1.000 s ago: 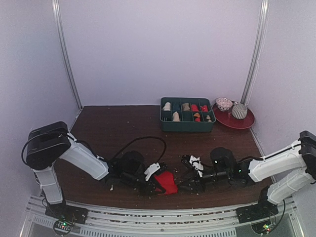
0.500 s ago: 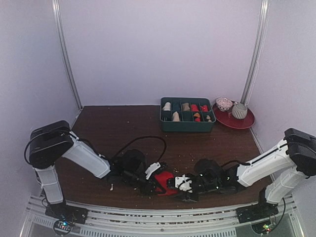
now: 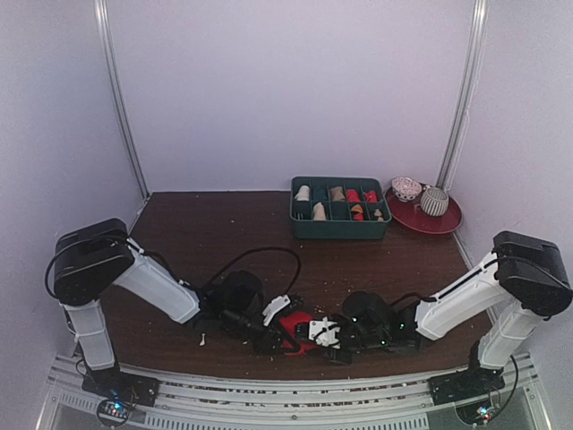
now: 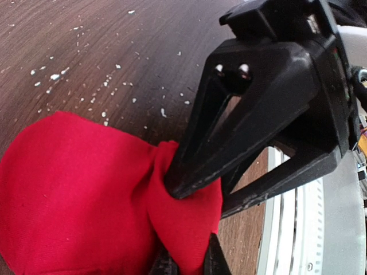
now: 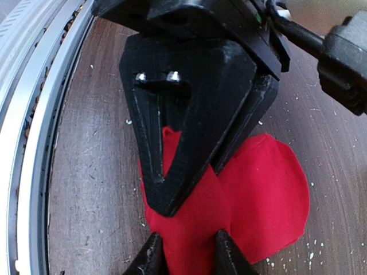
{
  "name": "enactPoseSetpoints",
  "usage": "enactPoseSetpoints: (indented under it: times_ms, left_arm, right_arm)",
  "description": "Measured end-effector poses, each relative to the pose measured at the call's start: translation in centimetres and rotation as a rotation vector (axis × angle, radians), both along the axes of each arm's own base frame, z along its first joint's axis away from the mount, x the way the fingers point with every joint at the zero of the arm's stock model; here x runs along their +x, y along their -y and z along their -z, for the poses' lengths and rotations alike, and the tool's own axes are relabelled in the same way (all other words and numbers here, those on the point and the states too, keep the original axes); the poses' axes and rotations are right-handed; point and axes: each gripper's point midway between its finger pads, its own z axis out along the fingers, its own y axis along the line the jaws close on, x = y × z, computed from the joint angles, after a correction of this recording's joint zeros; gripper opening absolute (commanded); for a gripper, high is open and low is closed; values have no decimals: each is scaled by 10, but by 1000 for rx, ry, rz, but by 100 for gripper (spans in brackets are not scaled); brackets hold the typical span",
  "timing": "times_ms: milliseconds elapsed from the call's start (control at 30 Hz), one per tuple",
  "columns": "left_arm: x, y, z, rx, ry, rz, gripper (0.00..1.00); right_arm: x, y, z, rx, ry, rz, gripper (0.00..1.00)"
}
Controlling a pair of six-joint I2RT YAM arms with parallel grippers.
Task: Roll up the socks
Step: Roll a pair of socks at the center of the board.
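Observation:
The plain red sock (image 3: pixel 294 324) lies bunched near the table's front edge, between both grippers. My left gripper (image 3: pixel 283 337) is shut on one end of it; in the left wrist view the red fabric (image 4: pixel 74 195) is pinched and creased between my fingertips (image 4: pixel 188 262). My right gripper (image 3: pixel 315 333) has its jaws slightly apart, straddling a band of the sock (image 5: pixel 264 189) at its tips (image 5: pixel 186 258). The two grippers nearly touch; each one's black fingers (image 4: pixel 241 114) (image 5: pixel 183 126) fill the other's view. The black argyle sock is not visible.
A green divided tray (image 3: pixel 340 235) of small rolled bundles stands at the back. A red plate (image 3: pixel 448 224) with two cups is at the back right. A black cable (image 3: pixel 269 253) loops behind the left gripper. The metal front rail (image 3: pixel 286 390) is close.
My right arm has slid left along the front edge until its gripper reached the red sock. My left gripper has stayed put, holding the sock.

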Motion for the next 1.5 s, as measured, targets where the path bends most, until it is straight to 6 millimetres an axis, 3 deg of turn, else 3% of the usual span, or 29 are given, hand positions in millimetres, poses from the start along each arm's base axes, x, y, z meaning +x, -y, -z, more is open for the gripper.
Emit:
enactPoseSetpoints:
  times_ms: [100,200,367,533,700,800,1000,1233,1500]
  left_arm:
    - [-1,-1,-1,-7,2,1,16]
    - [1,-4,-4,-8,29,-2,46]
    - [5,-17,-16,51,145,-30,79]
    - [25,-50,-29,121,316,-143,97]
    - [32,-87,-44,87,476,-247,98]
    - [27,-94,-51,42,570,-246,98]
    - [25,-71,-69,-56,681,-191,94]
    - [13,-34,-50,-49,694,-60,86]
    - [-8,-29,-38,-53,660,24,73]
  right_arm:
    - [2,-2,2,10,-14,18,23]
    - [2,-6,1,20,-50,34,21]
    - [4,-21,0,27,-178,60,20]
    - [4,-28,0,8,-346,85,20]
    - [0,-26,0,-9,-551,98,21]
    - [0,-26,1,-22,-666,102,21]
    - [0,-28,1,-75,-860,101,21]
    - [2,-26,2,-116,-978,100,21]
    - [0,-23,3,-125,-1051,89,21]
